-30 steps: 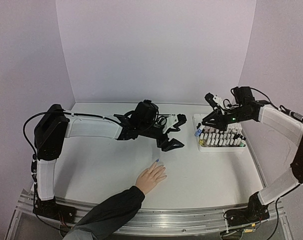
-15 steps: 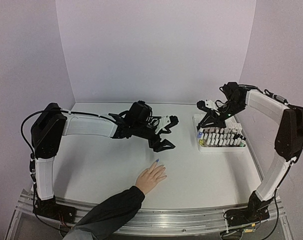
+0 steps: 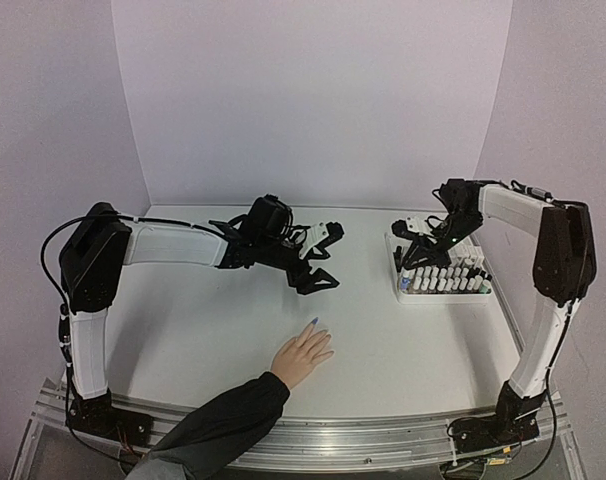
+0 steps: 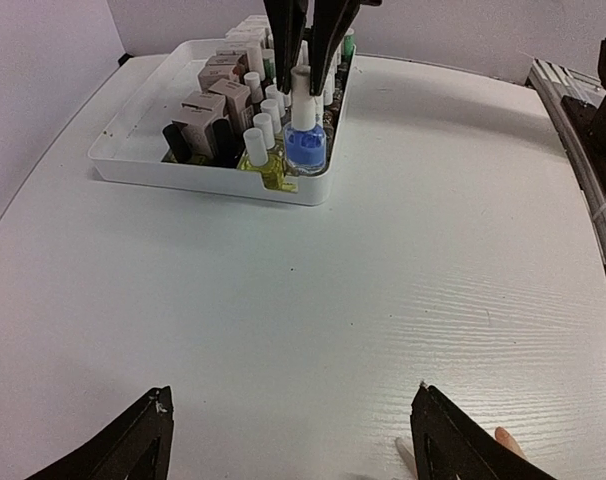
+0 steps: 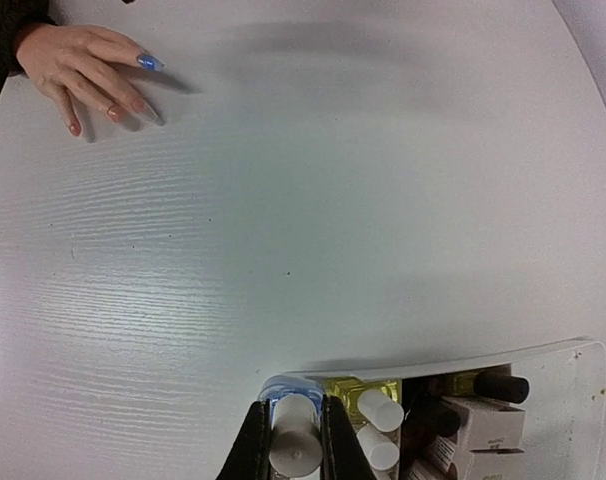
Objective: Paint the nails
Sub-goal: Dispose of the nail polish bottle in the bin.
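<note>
A light-skinned hand (image 3: 303,355) in a dark sleeve lies flat near the table's front. Its nails (image 5: 113,113) are pinkish except for one blue nail (image 5: 150,63), which also shows from above as the blue nail (image 3: 313,322). My right gripper (image 5: 295,445) is shut on the white cap of a blue polish bottle (image 4: 305,148). The bottle sits in the near left corner of the white tray (image 4: 133,165). My left gripper (image 4: 290,395) hangs open over bare table between hand and tray, holding nothing. From above, the left gripper (image 3: 323,258) is left of the right gripper (image 3: 411,262).
The tray (image 3: 443,297) holds several polish bottles with white, black and tan caps, among them a yellow bottle (image 5: 361,392) right beside the blue one. Two fingertips (image 4: 403,455) of the hand peek in at the lower edge of the left wrist view.
My right gripper has come down and back with the blue bottle, which now sits in the tray's corner. My left arm has drawn back and to the left. The hand has stayed still.
</note>
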Robot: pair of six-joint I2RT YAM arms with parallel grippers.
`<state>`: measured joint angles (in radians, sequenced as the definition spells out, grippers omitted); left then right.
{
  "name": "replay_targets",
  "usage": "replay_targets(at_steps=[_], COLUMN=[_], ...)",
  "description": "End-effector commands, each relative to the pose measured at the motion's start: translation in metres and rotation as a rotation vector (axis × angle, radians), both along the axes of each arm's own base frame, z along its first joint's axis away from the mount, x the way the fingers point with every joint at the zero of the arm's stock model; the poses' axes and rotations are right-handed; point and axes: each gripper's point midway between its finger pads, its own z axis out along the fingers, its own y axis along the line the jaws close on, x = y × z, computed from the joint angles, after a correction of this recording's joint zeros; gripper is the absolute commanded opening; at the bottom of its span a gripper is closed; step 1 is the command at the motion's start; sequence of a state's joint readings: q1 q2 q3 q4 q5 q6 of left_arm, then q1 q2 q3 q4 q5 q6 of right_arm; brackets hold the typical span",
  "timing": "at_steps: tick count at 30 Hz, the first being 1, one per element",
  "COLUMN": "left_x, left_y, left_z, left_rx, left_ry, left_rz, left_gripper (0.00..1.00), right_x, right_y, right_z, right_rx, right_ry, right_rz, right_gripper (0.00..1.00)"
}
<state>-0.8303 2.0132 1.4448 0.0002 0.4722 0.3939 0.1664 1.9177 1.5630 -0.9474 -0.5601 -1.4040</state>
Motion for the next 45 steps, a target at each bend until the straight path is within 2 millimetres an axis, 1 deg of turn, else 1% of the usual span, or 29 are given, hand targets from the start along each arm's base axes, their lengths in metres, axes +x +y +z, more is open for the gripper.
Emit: replay_targets(at_steps=[1,3,11,15,20,27,36,41,42,43,44,45], left_x=[0.002,0.003,0.009,0.011,0.01,0.011,0.013,0.014,0.015,0.014,0.015,0.015], left_y=[-0.001,-0.002,-0.006,-0.008,-0.007,-0.008,-0.009,-0.009,-0.008,-0.008,-0.008,-0.008], left_z=[0.011,0.01,0.009,0.008,0.002,-0.001,-0.002,-0.003,-0.003,-0.003,-0.003,-0.003], left_rx=[-0.028,-0.028,-0.031,-0.031,-0.009,-0.003,-0.004,-0.004,-0.004,-0.006,-0.005,-0.005], left_ry=[-0.008,-0.003,0.003,0.003,0.023,0.029,0.034,0.039,0.039,0.04,0.04,0.04], left_rz=[-0.011,-0.009,0.0,0.004,0.005,0.005,0.005,0.007,0.007,0.006,0.007,0.006], left_gripper=[0.82,0.81,0.81,0.81,0.81,0.81,0.81,0.81,0.81,0.81,0.81,0.81], right_x=[0.009,0.009,0.006,0.002,0.004,0.001,0.002,0.002,0.002,0.001,0.0,0.0], right_y=[-0.002,-0.003,-0.008,-0.012,-0.01,-0.008,-0.013,-0.012,-0.012,-0.012,-0.012,-0.013], right_z=[0.011,0.013,0.009,0.0,-0.014,-0.025,-0.053,-0.057,-0.056,-0.055,-0.054,-0.052], right_rx=[0.005,0.007,0.005,0.006,0.017,0.028,-0.017,-0.009,-0.01,-0.011,-0.012,-0.014], right_ry=[-0.045,-0.051,-0.038,-0.024,0.004,0.017,0.041,0.05,0.047,0.043,0.042,0.037], right_rz=[0.026,0.025,0.016,0.015,0.021,0.041,0.059,0.061,0.061,0.062,0.062,0.062], right_gripper=[0.0,0.0,0.0,0.0,0.0,0.0,0.0,0.0,0.01,0.05,0.14,0.25])
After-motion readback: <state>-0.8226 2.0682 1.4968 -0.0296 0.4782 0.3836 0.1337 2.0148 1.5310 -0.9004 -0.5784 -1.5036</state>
